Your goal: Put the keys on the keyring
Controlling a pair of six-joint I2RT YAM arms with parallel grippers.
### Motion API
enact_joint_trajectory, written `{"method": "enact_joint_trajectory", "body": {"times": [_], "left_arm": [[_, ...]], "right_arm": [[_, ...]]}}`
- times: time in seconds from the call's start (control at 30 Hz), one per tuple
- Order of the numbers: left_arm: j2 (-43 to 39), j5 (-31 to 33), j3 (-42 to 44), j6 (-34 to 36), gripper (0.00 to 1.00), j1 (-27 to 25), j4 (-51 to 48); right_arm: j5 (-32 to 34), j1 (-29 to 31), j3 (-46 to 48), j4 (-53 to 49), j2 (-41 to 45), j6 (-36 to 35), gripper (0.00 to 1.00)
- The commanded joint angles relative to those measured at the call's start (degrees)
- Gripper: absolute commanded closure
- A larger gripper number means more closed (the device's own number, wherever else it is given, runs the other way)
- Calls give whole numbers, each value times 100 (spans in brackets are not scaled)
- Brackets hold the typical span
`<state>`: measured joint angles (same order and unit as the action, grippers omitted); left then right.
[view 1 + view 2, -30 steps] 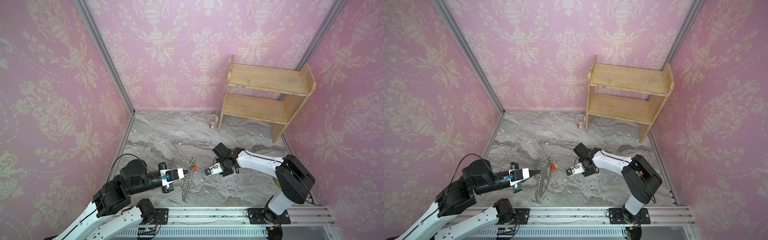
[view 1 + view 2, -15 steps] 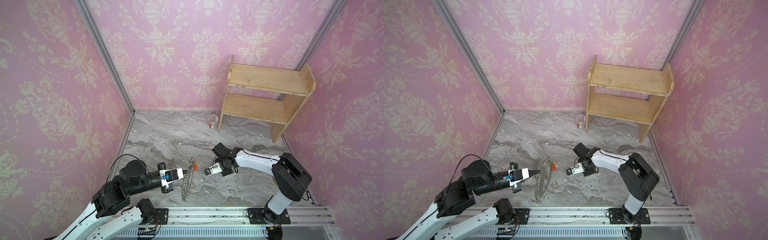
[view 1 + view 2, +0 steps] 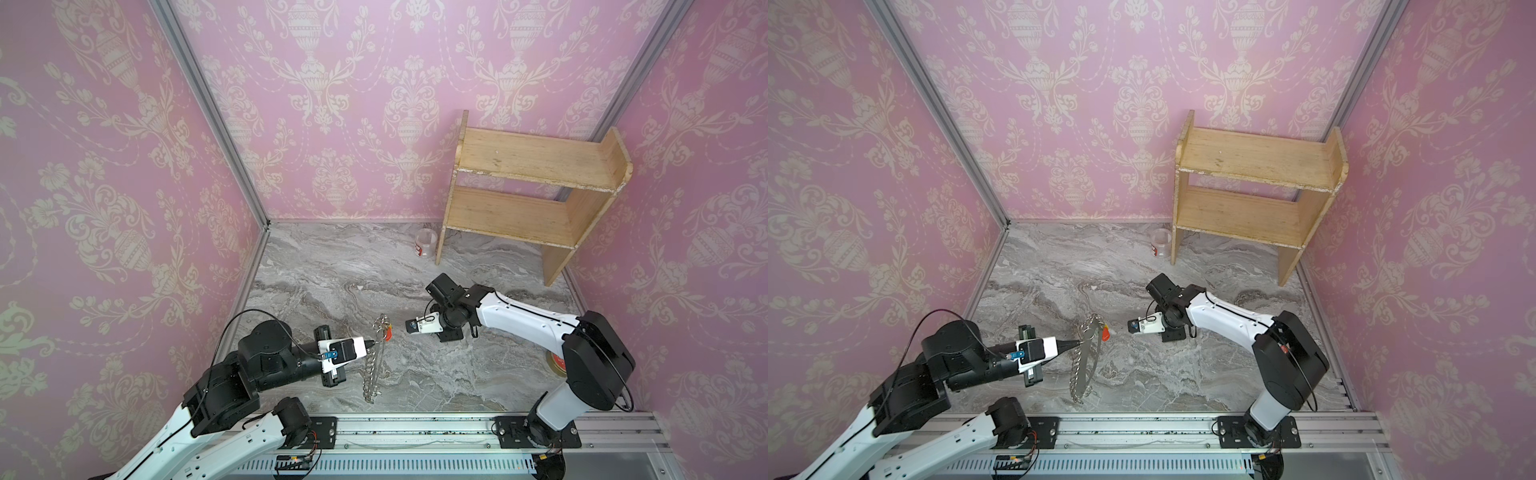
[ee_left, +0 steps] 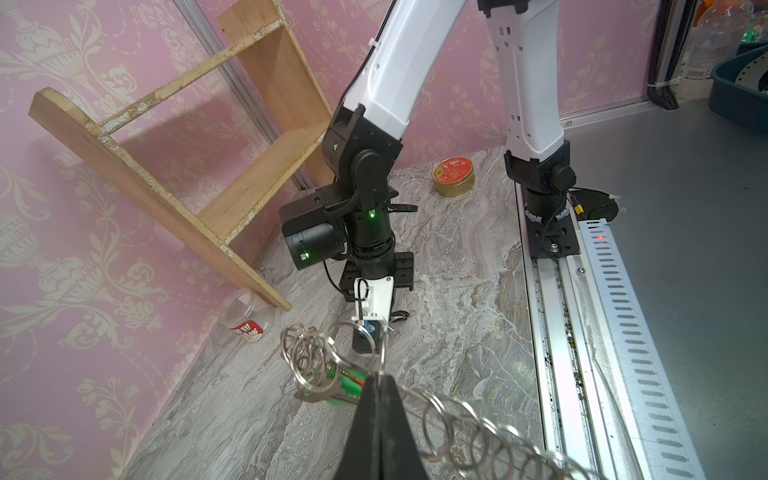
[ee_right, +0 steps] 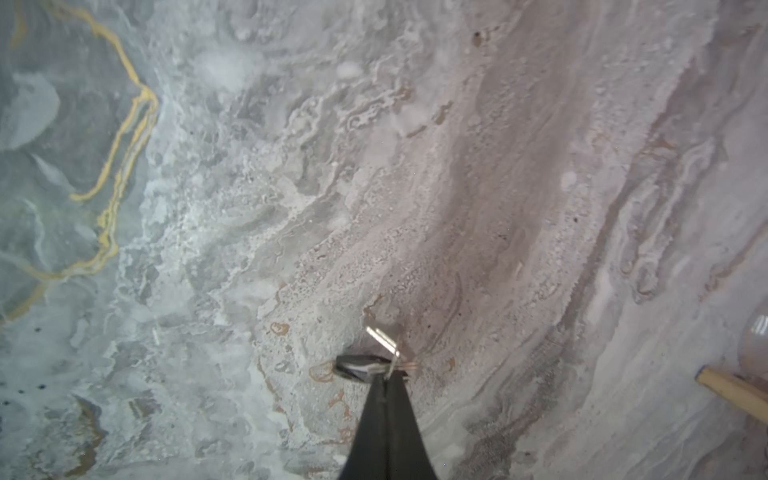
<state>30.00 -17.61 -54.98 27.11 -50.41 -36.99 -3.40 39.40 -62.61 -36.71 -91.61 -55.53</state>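
My left gripper [image 4: 380, 376] is shut on the rim of a silvery ring of the keyring [image 4: 316, 357], which it holds above the marble table. Keys with green and red tags [image 4: 347, 380] hang in that cluster, and the long chain [image 4: 478, 428] trails down from it. In both top views the chain [image 3: 371, 370] [image 3: 1080, 374] hangs beside the left gripper [image 3: 376, 343], with the red tag [image 3: 389, 333] next to it. My right gripper [image 5: 388, 374] is rising just above the tabletop, shut on a small key with a black oval fob [image 5: 353, 366] and a silver part [image 5: 382, 337].
A wooden shelf [image 3: 532, 199] stands at the back right, with a clear jar [image 3: 426, 243] by its leg. A red-lidded tin [image 4: 454, 174] sits near the right arm's base. The aluminium rail [image 3: 415, 428] runs along the front edge.
The right gripper has shut on the black-fob key at the table. It has risen a little; the left arm and the hanging keyring stay almost where they were.
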Motion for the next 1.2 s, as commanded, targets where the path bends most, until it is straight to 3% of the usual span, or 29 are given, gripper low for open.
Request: {"method": "enact_joint_trajectory", "body": {"times": [0.0,0.17,0.4,0.57,0.87,1.17], "left_arm": [[-9,-41,-139,22,100,-4,200],[121,-92,-227,25,100,-4,236],[482,-260,-301,83,100,-4,486],[774,-332,-471,173,100,-4,519],[1225,-384,-706,590,100,-4,460],[1734,-547,-1039,1088,100,-4,453]], "right_arm": [[-568,-243,-210,-232,467,1241,100],[-1260,-562,-385,-295,976,2021,100],[-2343,-655,-427,6,1581,2426,100],[-2900,-730,-843,-23,1586,2984,100],[-3462,-725,-1468,-793,2000,2873,100],[-3603,-604,-2182,-1677,2288,2688,100]]}}
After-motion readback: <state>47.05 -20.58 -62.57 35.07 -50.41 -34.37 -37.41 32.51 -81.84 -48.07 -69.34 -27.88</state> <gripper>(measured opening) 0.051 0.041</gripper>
